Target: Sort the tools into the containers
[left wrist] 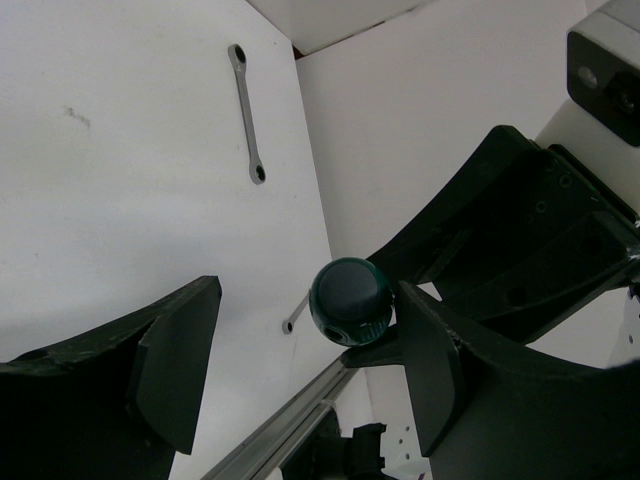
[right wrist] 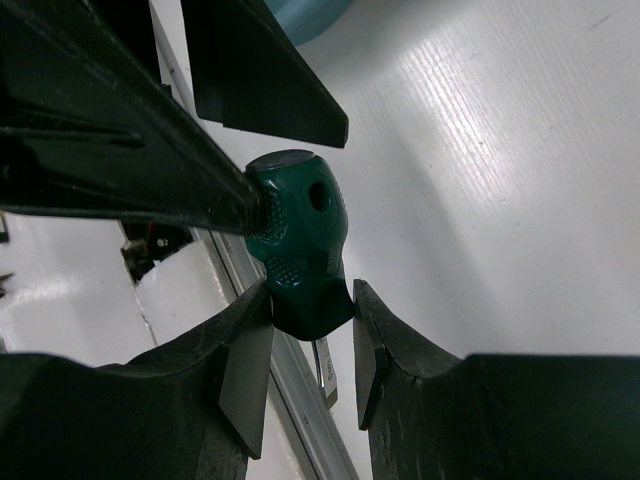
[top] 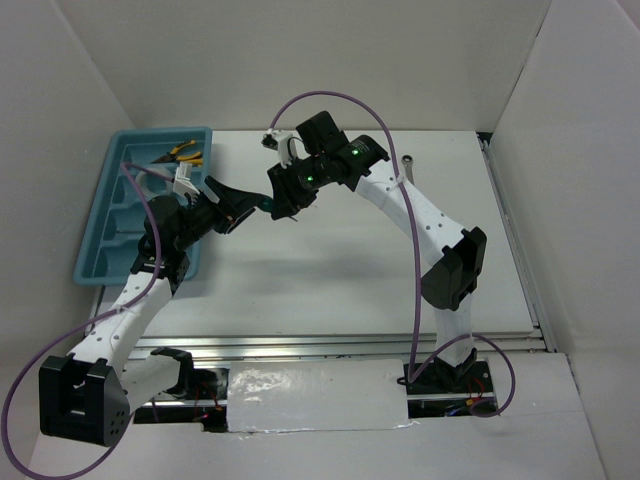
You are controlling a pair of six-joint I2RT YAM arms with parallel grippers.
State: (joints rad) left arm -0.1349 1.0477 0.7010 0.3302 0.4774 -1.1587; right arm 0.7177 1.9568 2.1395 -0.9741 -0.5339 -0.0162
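My right gripper point(right wrist: 305, 335) is shut on the lower part of the green-handled screwdriver point(right wrist: 300, 245) and holds it in the air over the table. Its silver blade pokes out below the fingers. My left gripper point(left wrist: 305, 315) is open, with its jaws spread wide around the round end of the green handle point(left wrist: 350, 300), which lies close against the right finger point(left wrist: 430, 360). In the top view the two grippers meet at the screwdriver point(top: 262, 204), just right of the light blue tray point(top: 110, 240). One pair of yellow-handled pliers point(top: 181, 153) lies in the tray's far end. The tape ring is in the tray, partly hidden by my left arm.
One slim silver wrench point(left wrist: 246, 110) lies on the white table near the back wall, and it also shows in the top view point(top: 408, 164). The tip of a second wrench point(left wrist: 294, 319) peeks out behind the handle. A metal rail point(top: 350, 343) runs along the near table edge.
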